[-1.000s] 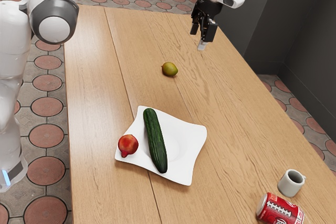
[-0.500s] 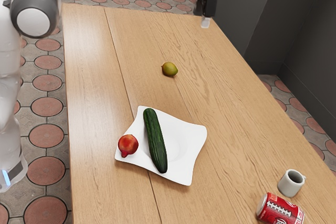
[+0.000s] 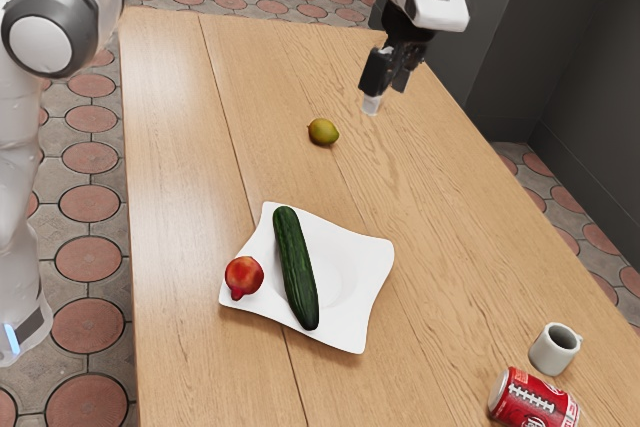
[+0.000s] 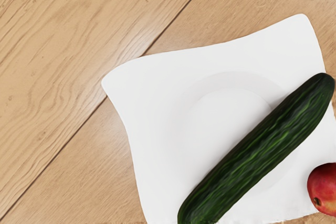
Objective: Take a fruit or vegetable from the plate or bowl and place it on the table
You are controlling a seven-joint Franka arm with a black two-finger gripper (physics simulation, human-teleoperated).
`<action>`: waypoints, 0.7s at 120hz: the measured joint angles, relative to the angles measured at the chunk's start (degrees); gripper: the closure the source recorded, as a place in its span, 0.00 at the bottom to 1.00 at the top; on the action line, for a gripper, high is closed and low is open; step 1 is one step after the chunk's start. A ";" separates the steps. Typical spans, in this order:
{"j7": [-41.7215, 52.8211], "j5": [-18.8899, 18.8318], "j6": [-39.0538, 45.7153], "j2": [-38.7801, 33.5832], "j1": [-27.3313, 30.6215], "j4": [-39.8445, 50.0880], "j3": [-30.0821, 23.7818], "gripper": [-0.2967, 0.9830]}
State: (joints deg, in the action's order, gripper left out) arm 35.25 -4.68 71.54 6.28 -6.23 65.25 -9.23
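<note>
A dark green cucumber [image 3: 296, 267] and a red fruit [image 3: 244, 275] lie apart on a white, wavy-edged plate [image 3: 375, 252] just below and left of center in the exterior view, the fruit near the plate's left corner. Above the plate in that frame, a yellow-green fruit [image 3: 323, 132] rests directly on the wooden table [image 3: 180, 167]. The black gripper [image 3: 384, 89] hangs over the table at upper right of center, well apart from the plate; whether it is released or clenched cannot be told. At lower right, a pale mug [image 3: 553, 350] stands near a red can [image 3: 530, 399] lying on its side, partly cut off by the frame. The white robot arm [image 3: 50, 32] spans the left and top edges, above red-and-gray paving [image 3: 90, 260].
</note>
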 joint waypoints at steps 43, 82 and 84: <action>14.87 5.47 25.12 -11.51 -1.01 37.64 0.36 0.23; 23.13 8.14 38.54 -16.68 -9.90 51.62 9.16 0.23; 23.48 8.16 38.94 -16.92 -10.03 52.24 9.27 0.23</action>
State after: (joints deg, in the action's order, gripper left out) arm 58.73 3.47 110.49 -10.65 -16.26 117.49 0.04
